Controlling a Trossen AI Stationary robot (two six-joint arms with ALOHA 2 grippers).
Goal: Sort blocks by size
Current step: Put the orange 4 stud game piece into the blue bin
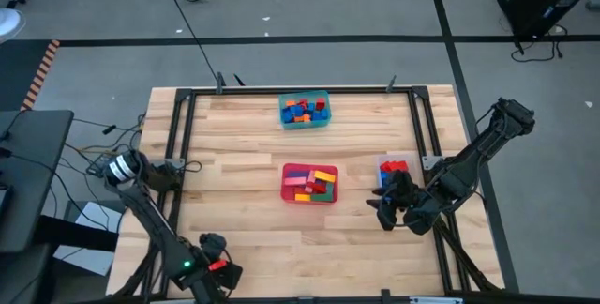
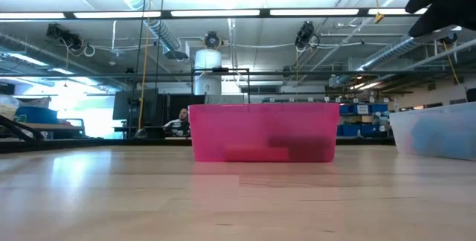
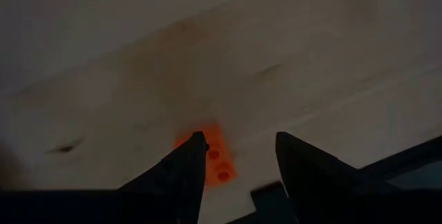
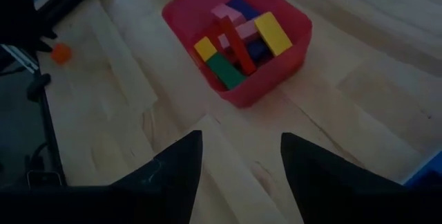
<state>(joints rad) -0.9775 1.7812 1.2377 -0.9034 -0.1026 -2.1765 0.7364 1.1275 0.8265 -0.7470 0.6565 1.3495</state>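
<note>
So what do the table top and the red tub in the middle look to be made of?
The pale planked table top looks like wood with a smooth sealed finish: grain, board seams and a soft sheen show. The red rectangular tub seems thin moulded plastic, slightly translucent, since in the low view dark shapes show through its wall.

We see two dark, jointed arms, matte black. Left arm [image 1: 155, 224] carries green light and red patch near wrist; silver-white collar at shoulder. Right arm [image 1: 469, 168] all black. Fingers [image 4: 173, 175] dark, wedge-shaped.
</note>
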